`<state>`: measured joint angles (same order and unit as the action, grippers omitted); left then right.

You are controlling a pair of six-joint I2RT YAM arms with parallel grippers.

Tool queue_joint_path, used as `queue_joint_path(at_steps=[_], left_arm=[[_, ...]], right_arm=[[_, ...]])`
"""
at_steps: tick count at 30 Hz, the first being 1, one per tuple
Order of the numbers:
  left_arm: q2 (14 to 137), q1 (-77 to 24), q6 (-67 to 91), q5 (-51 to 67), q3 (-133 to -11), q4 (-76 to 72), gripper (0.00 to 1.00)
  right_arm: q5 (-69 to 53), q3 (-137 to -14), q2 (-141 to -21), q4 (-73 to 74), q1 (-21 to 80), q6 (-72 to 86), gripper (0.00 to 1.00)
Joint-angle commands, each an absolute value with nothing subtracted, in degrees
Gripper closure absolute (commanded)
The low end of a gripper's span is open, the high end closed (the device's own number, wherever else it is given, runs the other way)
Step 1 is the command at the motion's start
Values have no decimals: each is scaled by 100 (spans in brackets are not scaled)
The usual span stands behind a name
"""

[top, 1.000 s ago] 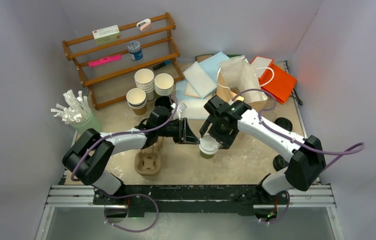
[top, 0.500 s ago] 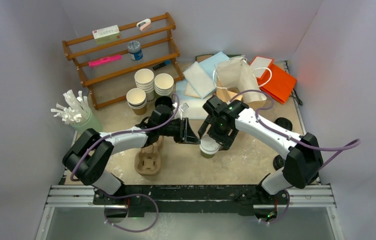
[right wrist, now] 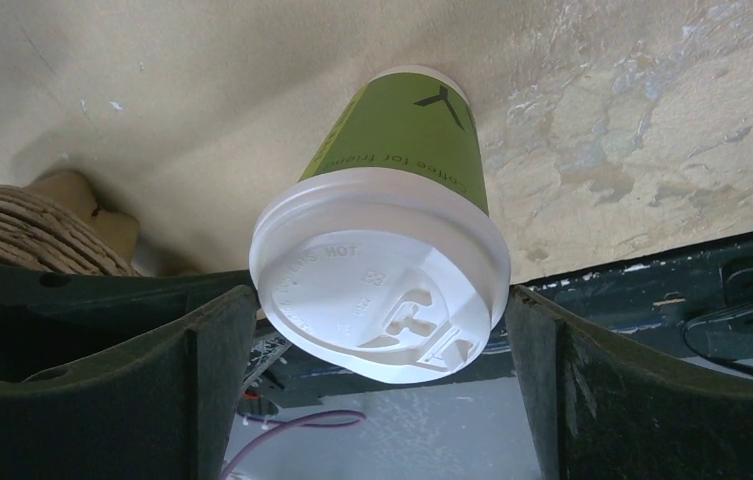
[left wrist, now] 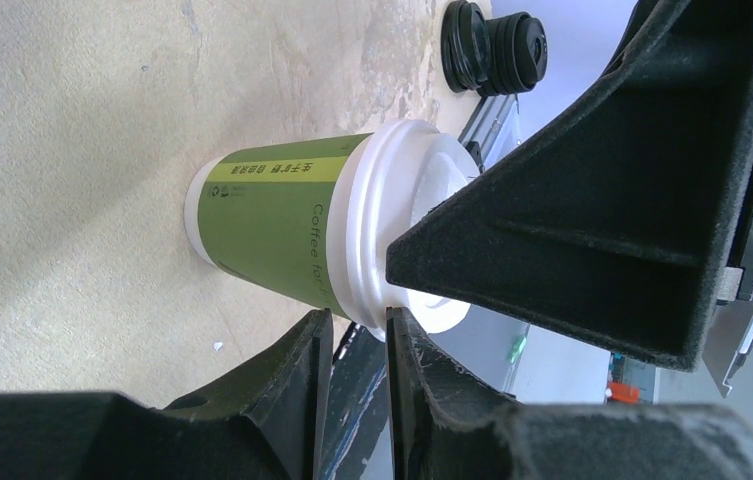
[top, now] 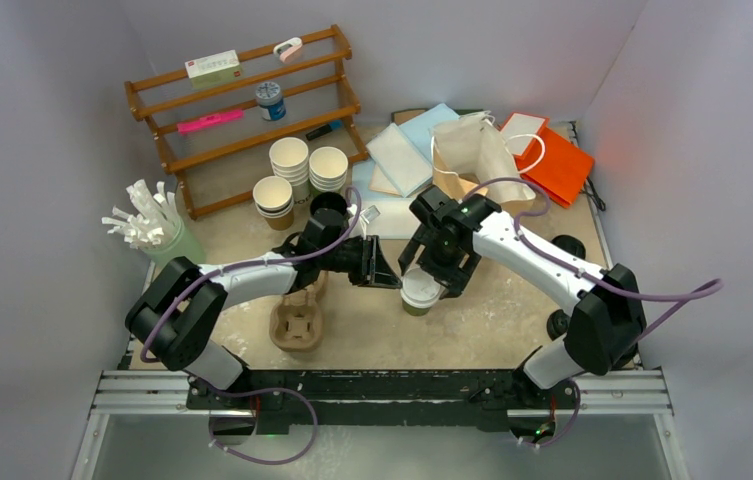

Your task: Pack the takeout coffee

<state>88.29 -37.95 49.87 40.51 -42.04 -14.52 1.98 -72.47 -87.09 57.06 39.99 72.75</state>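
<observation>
Tabletop (top: 512,320) carries green lidded cup (top: 419,293); right claw (right wrist: 382,300) spread wide astride its lid (right wrist: 352,255), contact unclear; left claw (left wrist: 355,325) beside cup, barely parted, empty.

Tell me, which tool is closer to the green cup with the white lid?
Right. The right tool straddles the green cup, a finger on each side of its lid. The left tool sits just beside the lid.

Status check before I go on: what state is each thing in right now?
green coffee cup: upright, white lid on.
right gripper: open, straddling the lid.
left gripper: nearly closed at the lid rim; grip unclear.
stacked paper cups: upright, unlidded.
pulp cup tray: visible slots empty.
orange bag: lying flat.
</observation>
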Motion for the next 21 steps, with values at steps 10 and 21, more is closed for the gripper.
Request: queue_joint_path(at_steps=[10,21], left_arm=[[8921,-3867,4780,3920,-4359,-1270,72],[8921,-3885,4746,3885,-4396,-1213,72]], right_arm=[[9,-7470,-8871,5936,3968,7230,3],[-108,-7688,-8968,6241,3965,7175,2]])
